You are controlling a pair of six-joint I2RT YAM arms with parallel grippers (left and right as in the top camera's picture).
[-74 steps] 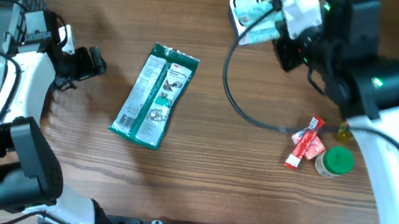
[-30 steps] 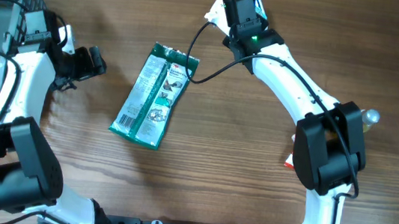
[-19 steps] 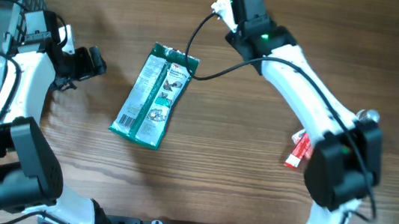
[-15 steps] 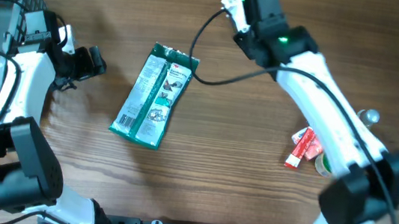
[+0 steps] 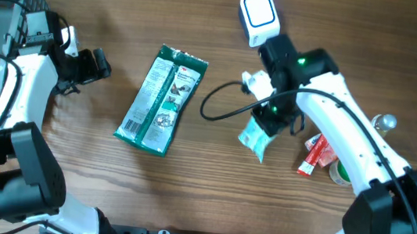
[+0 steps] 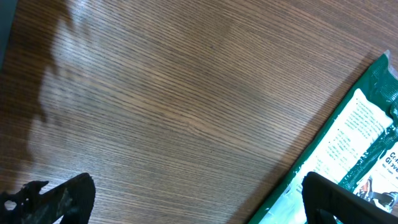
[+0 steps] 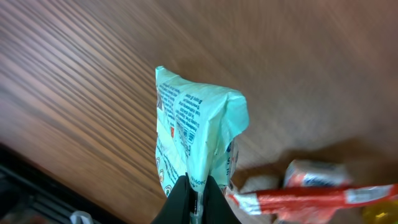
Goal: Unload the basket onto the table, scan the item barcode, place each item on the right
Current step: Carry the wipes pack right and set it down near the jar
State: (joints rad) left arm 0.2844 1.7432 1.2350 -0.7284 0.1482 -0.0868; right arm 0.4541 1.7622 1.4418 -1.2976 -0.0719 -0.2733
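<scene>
pouch (image 7: 199, 134): pinched in right gripper (image 7: 198, 194)
left gripper (image 6: 199, 199): wide, empty
scan: pouch's printed side to be squared to scanner (image 5: 257, 12), far edge

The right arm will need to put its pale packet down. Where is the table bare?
Bare wood runs along the near edge, below the green pouch and the held mint packet, and between the pouch and the white scanner. Crowded: right of the packet, where red sachets and a green-lidded jar lie; a black cable loops mid-table.
</scene>
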